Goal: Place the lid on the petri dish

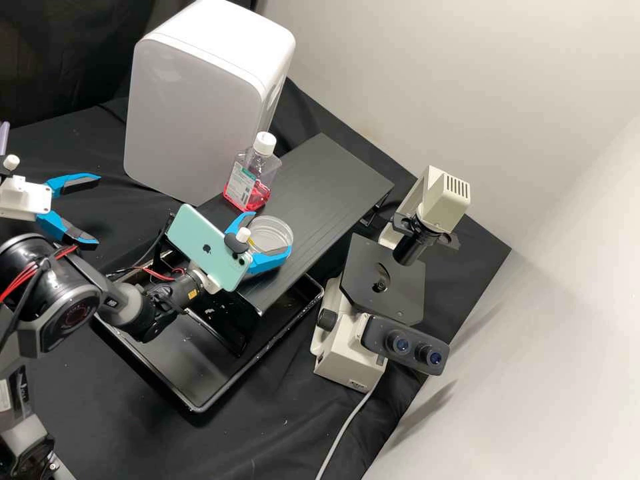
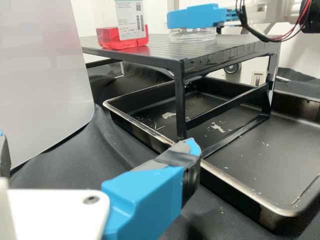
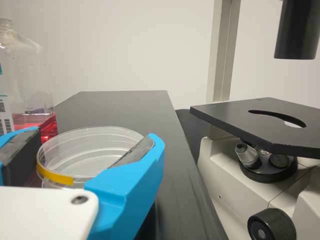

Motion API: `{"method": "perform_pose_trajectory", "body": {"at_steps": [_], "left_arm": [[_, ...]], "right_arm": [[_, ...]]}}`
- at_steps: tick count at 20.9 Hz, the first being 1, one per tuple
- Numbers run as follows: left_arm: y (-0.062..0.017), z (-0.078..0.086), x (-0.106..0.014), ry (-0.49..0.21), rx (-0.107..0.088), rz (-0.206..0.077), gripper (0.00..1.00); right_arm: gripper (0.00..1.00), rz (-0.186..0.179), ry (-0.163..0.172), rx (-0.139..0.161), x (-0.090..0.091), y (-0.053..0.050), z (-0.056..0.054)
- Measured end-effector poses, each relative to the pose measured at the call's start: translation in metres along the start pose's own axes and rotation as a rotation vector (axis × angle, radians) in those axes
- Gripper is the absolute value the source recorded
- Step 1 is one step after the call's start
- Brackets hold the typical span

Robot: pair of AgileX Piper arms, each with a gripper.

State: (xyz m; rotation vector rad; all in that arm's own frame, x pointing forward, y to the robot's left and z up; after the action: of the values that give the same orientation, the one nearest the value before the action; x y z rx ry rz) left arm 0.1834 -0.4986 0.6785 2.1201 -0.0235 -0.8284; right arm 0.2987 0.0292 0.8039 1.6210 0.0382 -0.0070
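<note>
A clear petri dish (image 1: 272, 231) with its lid on and a yellow strip on its side stands on the black raised shelf (image 1: 333, 180), near the shelf's front left end. My right gripper (image 1: 263, 240) straddles it, one blue finger against each side of the lid. In the right wrist view the dish (image 3: 87, 152) fills the gap of the gripper (image 3: 92, 145), and both pads touch its rim. My left gripper (image 1: 70, 207) hangs open over the black cloth at the far left, well away from the dish. From the left wrist view the dish (image 2: 192, 34) sits on the shelf top.
A culture flask (image 1: 250, 175) of red liquid stands on the shelf just behind the dish. A white box-shaped appliance (image 1: 207, 93) is behind the shelf. A black tray (image 1: 200, 393) lies under the shelf. A microscope (image 1: 393, 280) stands to the right.
</note>
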Motion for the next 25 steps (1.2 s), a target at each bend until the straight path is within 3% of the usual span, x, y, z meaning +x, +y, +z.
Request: {"method": "perform_pose_trajectory", "body": {"at_steps": [9,10,25], "left_arm": [[0.0,0.0,0.0,0.0,0.0,0.0,1.0],[0.0,0.0,0.0,0.0,0.0,0.0,1.0],[-0.0002,0.0,0.0001,0.0,0.0,-0.001,1.0]], "right_arm": [[0.0,-0.011,-0.009,0.0,0.0028,-0.0035,0.0029],[1.0,-0.011,-0.009,0.0,0.0028,-0.0035,0.0029],[1.0,-0.024,-0.004,-0.008,0.003,-0.0046,0.0023]]}}
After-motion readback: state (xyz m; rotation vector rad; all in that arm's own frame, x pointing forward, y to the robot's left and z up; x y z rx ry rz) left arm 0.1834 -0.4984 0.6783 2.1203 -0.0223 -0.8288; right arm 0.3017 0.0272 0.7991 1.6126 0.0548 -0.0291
